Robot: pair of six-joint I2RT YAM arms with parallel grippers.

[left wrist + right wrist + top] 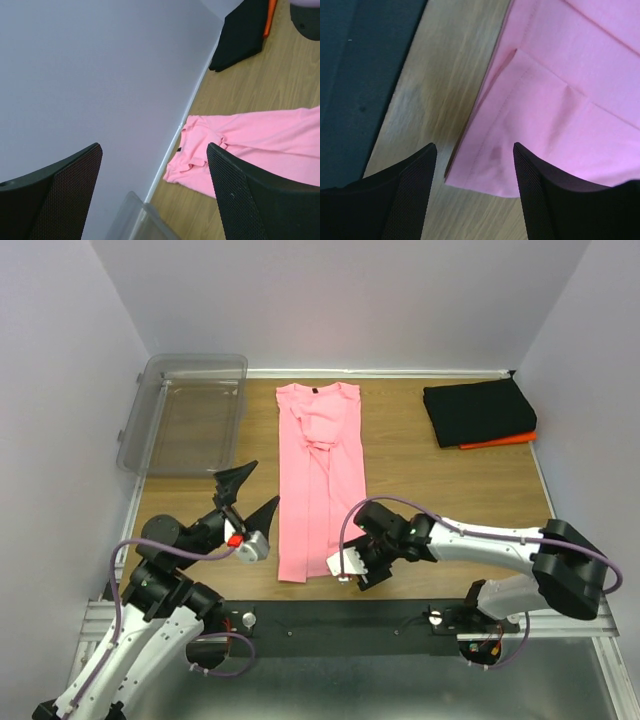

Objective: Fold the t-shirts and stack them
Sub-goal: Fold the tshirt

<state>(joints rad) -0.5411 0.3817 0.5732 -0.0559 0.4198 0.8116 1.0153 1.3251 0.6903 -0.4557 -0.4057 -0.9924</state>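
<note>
Orange t-shirt (499,440) mostly hidden under black t-shirt (478,411) (edge shows).

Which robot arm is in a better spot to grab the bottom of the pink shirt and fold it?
Probably right. The right gripper hangs open over the near hem corner of the long pink cloth t-shirt. The left gripper is open too, but raised beside it, facing the wall.

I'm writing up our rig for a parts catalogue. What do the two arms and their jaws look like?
The left arm and right arm both have white links joined by black joints, and each trails a looped lilac-grey cable. The jaws are black, tapered to points, with a fine mesh texture on their inner faces. The left arm shows a small red part beside its white wrist block.
</note>
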